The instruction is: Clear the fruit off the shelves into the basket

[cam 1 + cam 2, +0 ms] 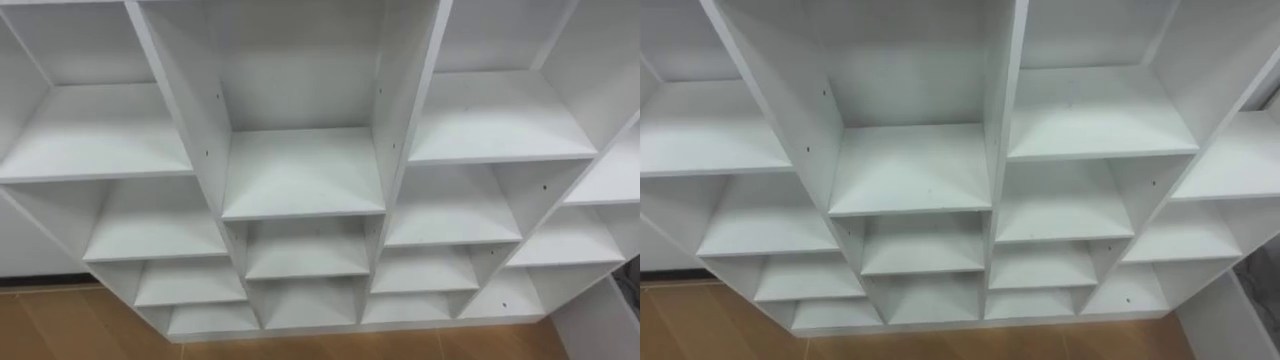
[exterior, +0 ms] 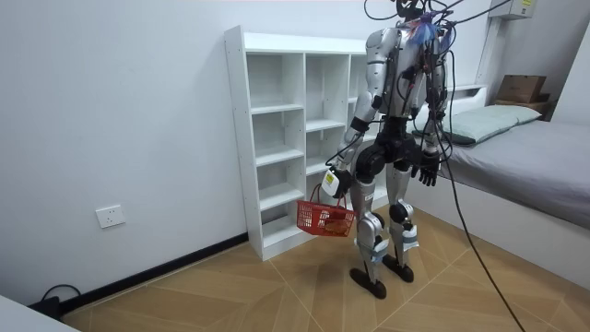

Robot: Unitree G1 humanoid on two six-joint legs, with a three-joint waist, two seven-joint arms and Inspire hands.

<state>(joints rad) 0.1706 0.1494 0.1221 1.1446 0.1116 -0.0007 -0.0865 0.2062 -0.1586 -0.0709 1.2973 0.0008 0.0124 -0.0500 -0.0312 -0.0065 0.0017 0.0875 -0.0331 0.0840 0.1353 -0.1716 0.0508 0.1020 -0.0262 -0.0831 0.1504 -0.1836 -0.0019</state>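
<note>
The white closet (image 1: pixel 302 172) is a unit of open shelves, and every compartment I see in the eye views is bare, with no fruit in sight. In the room view I stand upright right in front of the closet (image 2: pixel 277 111), facing it. My left hand (image 2: pixel 333 182) hangs at my side, shut on the handle of a red basket (image 2: pixel 324 219) that dangles near knee height. I cannot tell what lies inside the basket. My right hand (image 2: pixel 426 172) hangs at the other side with relaxed fingers, holding nothing.
A bed (image 2: pixel 525 152) with a pillow stands close on the room view's right, just behind my right side. A white wall with a socket (image 2: pixel 111 216) runs to the left of the closet. Wooden floor (image 2: pixel 277 295) lies open behind me.
</note>
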